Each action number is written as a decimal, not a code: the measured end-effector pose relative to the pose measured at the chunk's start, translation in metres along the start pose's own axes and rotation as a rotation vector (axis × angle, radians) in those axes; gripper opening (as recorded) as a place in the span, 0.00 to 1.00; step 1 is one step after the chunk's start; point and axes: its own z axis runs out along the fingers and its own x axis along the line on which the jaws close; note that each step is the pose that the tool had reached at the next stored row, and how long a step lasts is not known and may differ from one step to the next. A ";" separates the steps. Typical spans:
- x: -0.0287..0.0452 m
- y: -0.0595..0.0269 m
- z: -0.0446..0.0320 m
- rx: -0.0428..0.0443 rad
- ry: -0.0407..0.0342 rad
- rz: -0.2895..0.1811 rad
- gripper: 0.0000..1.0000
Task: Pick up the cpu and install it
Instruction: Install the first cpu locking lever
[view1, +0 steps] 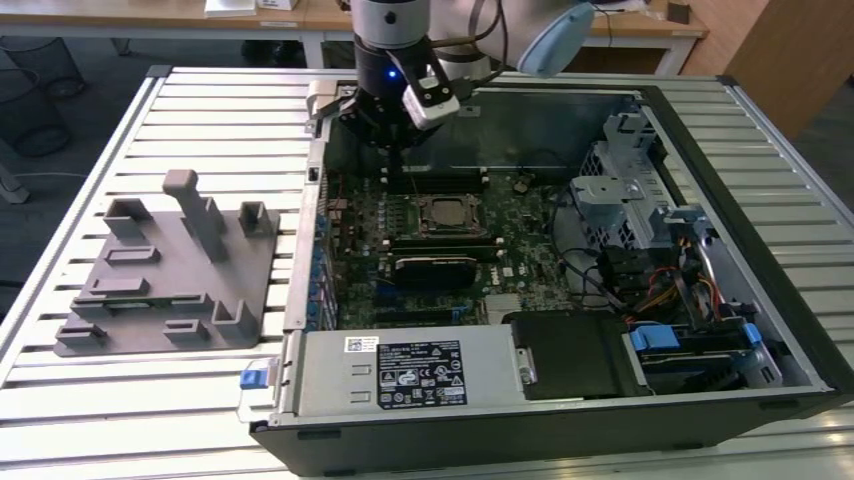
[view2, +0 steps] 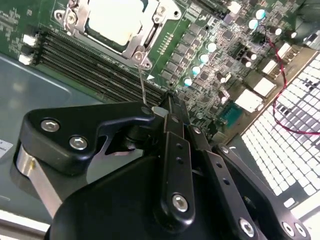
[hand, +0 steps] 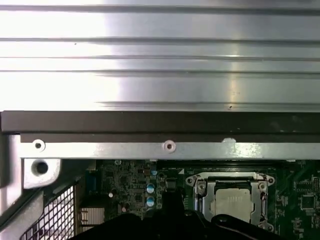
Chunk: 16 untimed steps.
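Note:
The cpu (view1: 441, 212) lies flat in the black socket frame on the motherboard, its pale silver top up; both wrist views show it there (view2: 117, 20) (hand: 232, 202). My gripper (view1: 387, 150) hangs inside the open computer case, behind the socket toward the case's back wall. In the second wrist view its black fingers meet at the tips (view2: 162, 107), right at the free end of the socket's thin metal lever (view2: 142, 85). The jaws look shut; whether they pinch the lever I cannot tell. They do not hold the cpu.
The open case (view1: 747, 100) lies on a slatted metal table. A grey power supply box (view1: 400, 370) fills the case's near side, with drive cages and cables on the exterior view's right. On the exterior view's left stands a grey fixture plate (view1: 174, 270).

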 end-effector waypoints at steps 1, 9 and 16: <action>-0.0005 0.0005 0.0003 0.0001 -0.0001 -0.002 0.11; -0.0120 0.0016 0.0009 0.0001 0.0001 -0.007 0.11; -0.0212 0.0017 0.0014 0.0001 0.0000 -0.007 0.11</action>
